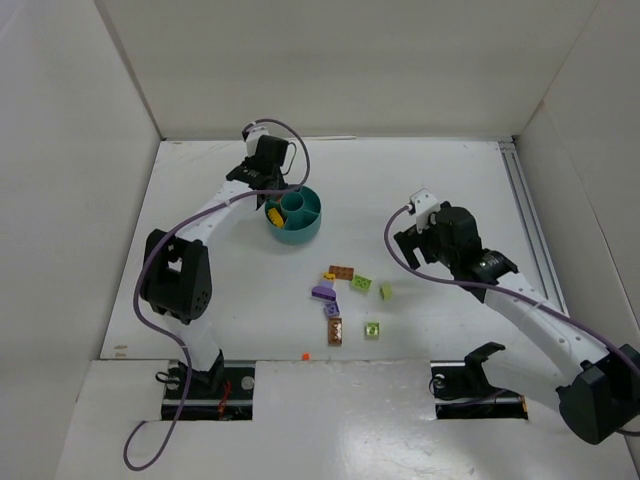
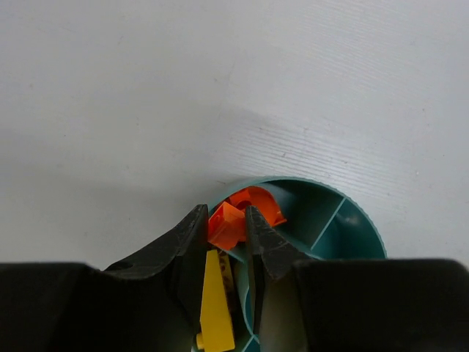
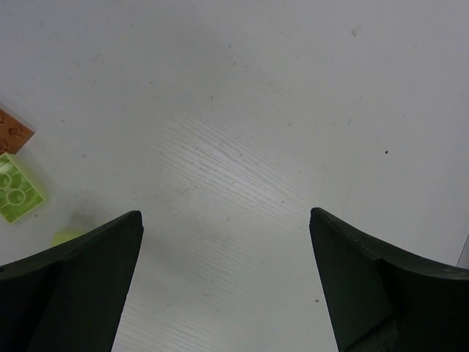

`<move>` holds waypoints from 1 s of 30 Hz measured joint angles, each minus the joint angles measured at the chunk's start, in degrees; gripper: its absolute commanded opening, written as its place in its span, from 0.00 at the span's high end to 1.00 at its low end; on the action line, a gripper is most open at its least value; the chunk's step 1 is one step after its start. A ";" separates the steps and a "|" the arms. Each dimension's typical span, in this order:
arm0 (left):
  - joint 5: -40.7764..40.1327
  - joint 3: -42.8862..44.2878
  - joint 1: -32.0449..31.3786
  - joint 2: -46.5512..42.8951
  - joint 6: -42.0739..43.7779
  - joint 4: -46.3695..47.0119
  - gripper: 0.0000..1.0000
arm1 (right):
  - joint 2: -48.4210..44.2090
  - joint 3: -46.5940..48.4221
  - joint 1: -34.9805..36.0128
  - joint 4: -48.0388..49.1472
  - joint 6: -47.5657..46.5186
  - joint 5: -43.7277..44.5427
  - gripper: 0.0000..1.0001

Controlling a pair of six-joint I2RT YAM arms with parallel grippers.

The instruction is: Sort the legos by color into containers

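One orange-red brick is pinched in your left end effector, low over the teal dish, just beside another orange piece. Yellow brick sits in the neighbouring section. Risk: release off-centre and it likely tips into yellow. Right end effector is spread wide, holding nothing, over the surface. Other legos lie loose mid-surface.

White desk with faint grain streaks, teal dish, orange-red brick between black jaws, yellow brick, lime green brick, brown brick, purple brick, 1 tiny orange-red piece by the desk's near edge
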 measured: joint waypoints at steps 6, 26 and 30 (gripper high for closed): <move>2.25 2.91 0.26 4.33 1.68 1.75 0.92 | 0.76 0.20 -0.85 -0.02 -0.22 0.04 0.00; 6.27 1.46 0.28 6.01 2.27 2.62 0.68 | 2.73 0.42 -2.12 0.02 -0.66 0.09 0.00; 6.21 0.31 0.28 4.92 2.16 2.58 0.67 | 2.73 0.42 -2.12 0.04 -0.66 -0.33 0.00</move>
